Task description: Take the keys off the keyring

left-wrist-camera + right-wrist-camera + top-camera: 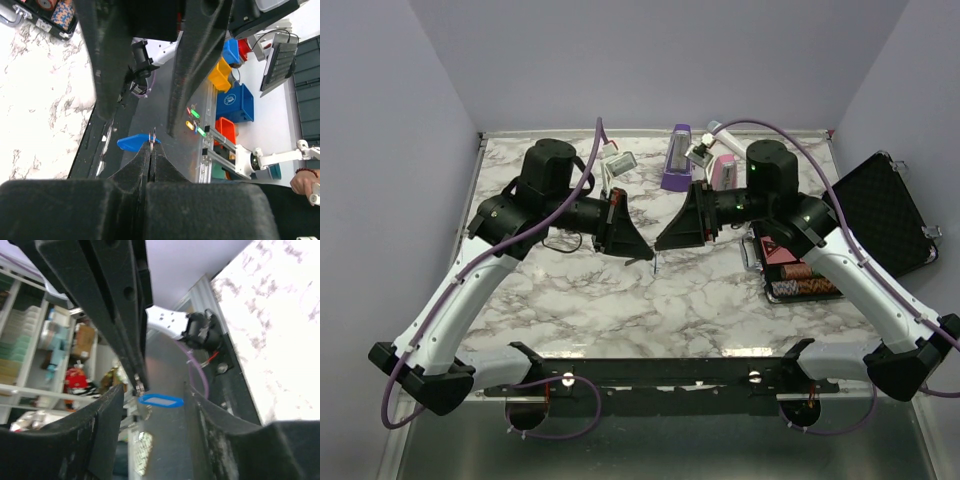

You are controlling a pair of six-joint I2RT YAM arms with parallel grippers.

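Observation:
My left gripper and right gripper meet tip to tip above the middle of the marble table. The left gripper is shut on the thin metal keyring, which sticks out of its tips. The keys, a blue oval-headed piece, hang just behind that ring. In the right wrist view the keys lie crosswise between the fingers of the right gripper, which stands open. The keyring shows at the tip of the left gripper's black fingers.
A purple metronome and a pink one stand at the back. An open black case lies at the right, with a tray of chips beside it. A small white camera sits on the left gripper.

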